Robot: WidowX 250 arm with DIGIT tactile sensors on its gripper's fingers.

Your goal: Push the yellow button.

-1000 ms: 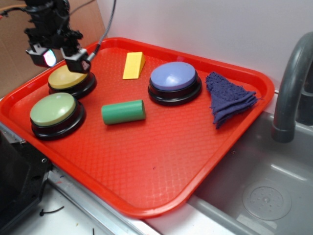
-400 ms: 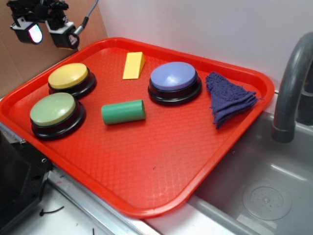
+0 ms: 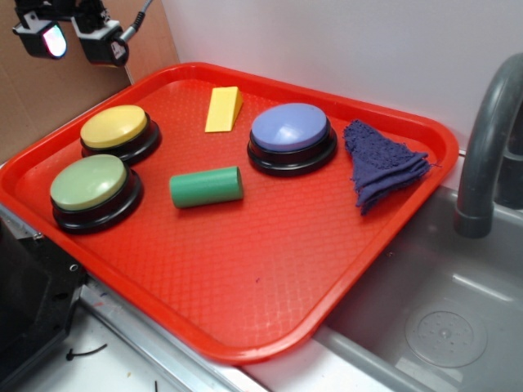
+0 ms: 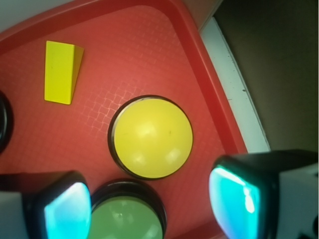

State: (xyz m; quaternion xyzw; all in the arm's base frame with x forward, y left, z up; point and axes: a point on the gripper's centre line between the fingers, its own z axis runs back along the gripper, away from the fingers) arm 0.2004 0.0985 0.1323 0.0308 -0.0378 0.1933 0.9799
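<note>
The yellow button point(image 3: 114, 126) lies below the raised, spread claw point(image 3: 75, 41), untouched.

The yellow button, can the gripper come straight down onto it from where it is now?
Probably yes: the gripper hangs open above the yellow button, and nothing lies on its dome.

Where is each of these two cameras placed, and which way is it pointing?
Exterior: off the robot, in front of and above the red tray, looking down at an angle; the gripper shows top left.
Wrist: on the arm, looking straight down; both fingertips frame the bottom.
Shared: the yellow button, green button and yellow wedge.
</note>
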